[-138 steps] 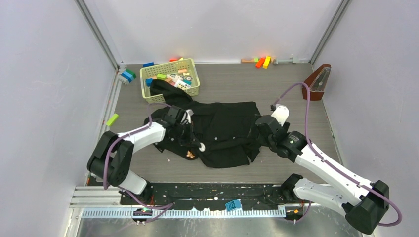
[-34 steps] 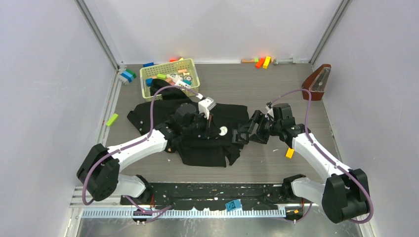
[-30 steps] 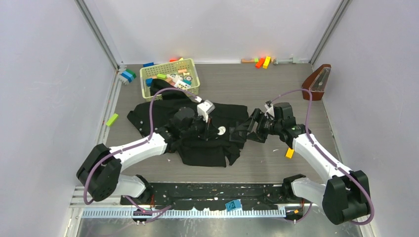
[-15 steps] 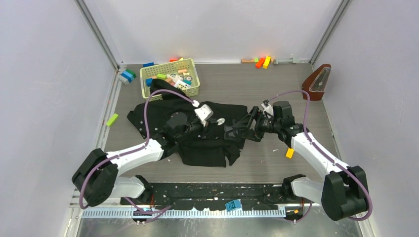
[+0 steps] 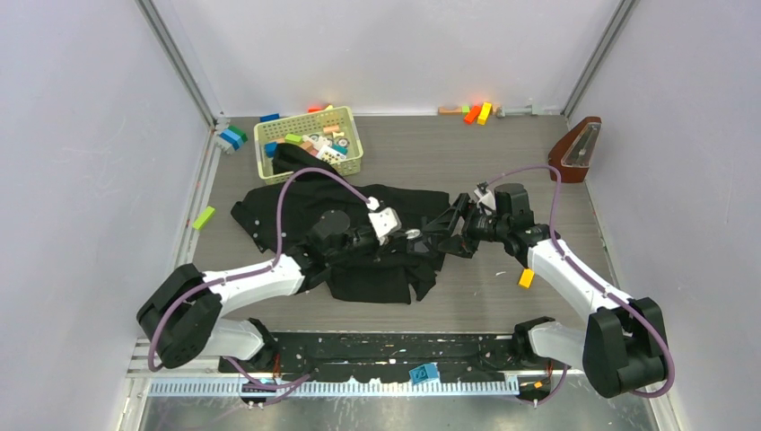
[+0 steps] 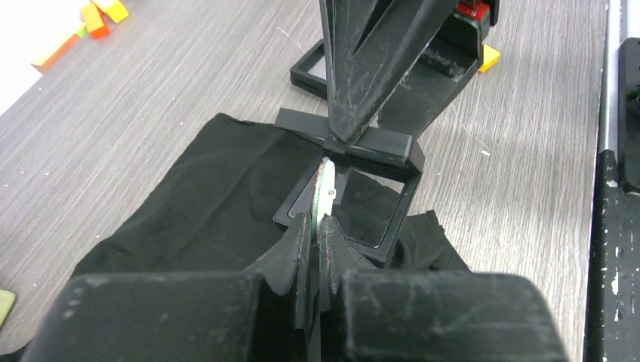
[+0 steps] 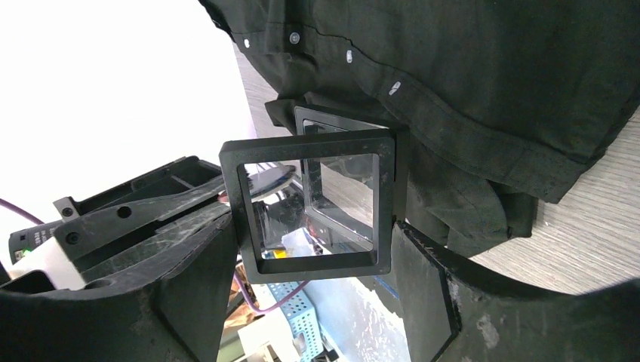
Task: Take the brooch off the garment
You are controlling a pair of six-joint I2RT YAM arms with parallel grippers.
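garment (image 5: 256, 214): mid-counter (image 5: 422, 162), left of centre, under the left hand.
basket (image 5: 266, 154): behind the garment, touching its far fold.
block cluster (image 5: 231, 137): just left of the basket.
lone block (image 5: 204, 217): left of the garment, apart from it.
far blocks (image 5: 476, 112): by the back wall, well right of the basket.
metronome (image 5: 575, 148): far right, by the side wall.
near block (image 5: 526, 278): right of the garment, just beside the right forearm.
left hand (image 6: 317, 226): over the garment's right part, pointing right, closed on the disc.
disc (image 6: 324, 185): between the left fingers, just before the frame.
right hand (image 7: 313, 226): opposite the left hand, at the garment's right edge.
frame (image 7: 317, 265): gripped between the right fingers.
second frame (image 7: 340, 119): just behind the first, over the garment's edge.
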